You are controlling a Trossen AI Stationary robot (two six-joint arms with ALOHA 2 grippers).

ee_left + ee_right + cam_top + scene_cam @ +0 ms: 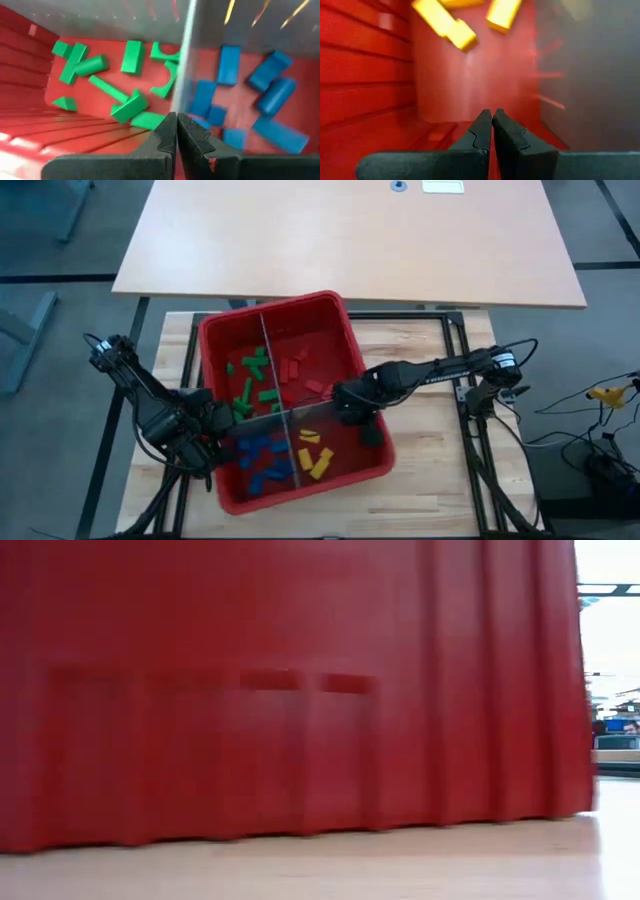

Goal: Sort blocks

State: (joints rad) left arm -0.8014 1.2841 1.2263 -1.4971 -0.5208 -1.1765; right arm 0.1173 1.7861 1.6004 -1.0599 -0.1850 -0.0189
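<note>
Item: big red plastic bin (368, 370) on my pale wooden desk (430, 380), split four ways by grey divider panels (268, 360). Green blocks (131, 56) and blue blocks (229, 65) lie just ahead of my left tool (176, 128), fingers together, empty. Yellow blocks (445, 22) lie ahead of my right tool (491, 125), likewise pressed together, empty. Red blocks (295, 368) sit in the far compartment.

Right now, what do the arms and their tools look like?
Both arms are dark with loose black cables; the right arm carries a small white label near its base. The left tool and right tool each have two matte black fingers with notched inner edges.
</note>
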